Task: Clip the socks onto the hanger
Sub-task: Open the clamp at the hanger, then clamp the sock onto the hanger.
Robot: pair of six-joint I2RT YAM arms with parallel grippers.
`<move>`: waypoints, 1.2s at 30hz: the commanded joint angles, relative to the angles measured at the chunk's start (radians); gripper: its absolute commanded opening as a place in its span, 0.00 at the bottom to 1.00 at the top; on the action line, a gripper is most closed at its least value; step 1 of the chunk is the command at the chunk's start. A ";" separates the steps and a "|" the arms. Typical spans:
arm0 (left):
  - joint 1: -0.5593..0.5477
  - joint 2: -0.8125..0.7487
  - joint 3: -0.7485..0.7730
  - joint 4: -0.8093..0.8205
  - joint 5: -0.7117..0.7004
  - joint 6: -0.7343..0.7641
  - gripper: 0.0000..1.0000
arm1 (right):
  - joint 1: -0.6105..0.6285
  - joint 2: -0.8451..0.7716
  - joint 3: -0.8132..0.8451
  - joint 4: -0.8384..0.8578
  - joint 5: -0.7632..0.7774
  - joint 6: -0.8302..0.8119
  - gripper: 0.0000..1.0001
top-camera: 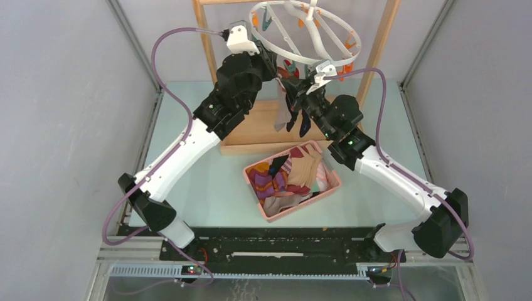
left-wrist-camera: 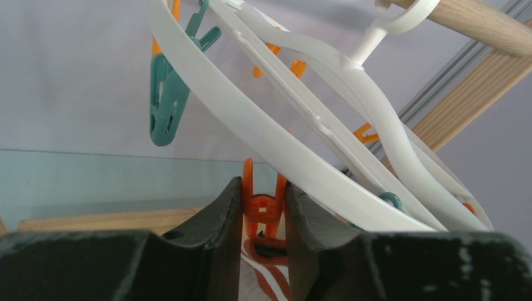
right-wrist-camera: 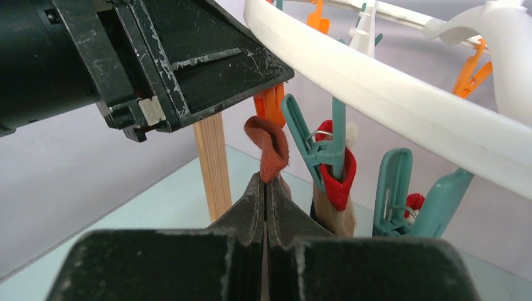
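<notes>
Flanking the hanger (top-camera: pixel 274 45), both arms (top-camera: pixel 188 141) (top-camera: pixel 392 170) raised

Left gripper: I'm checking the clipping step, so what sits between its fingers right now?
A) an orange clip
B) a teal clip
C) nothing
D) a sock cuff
A: the left wrist view shows the left gripper with a finger on each side of an orange clip under the rim of the hanger, while the teal clip hangs apart, up to the left.
</notes>
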 commanded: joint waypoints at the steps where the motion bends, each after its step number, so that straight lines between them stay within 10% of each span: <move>1: -0.002 -0.021 0.051 0.021 -0.022 0.023 0.00 | 0.006 0.013 0.052 0.010 0.004 -0.022 0.00; 36: 0.002 -0.050 0.020 0.017 -0.004 0.045 0.00 | -0.003 0.056 0.051 0.063 0.017 -0.007 0.00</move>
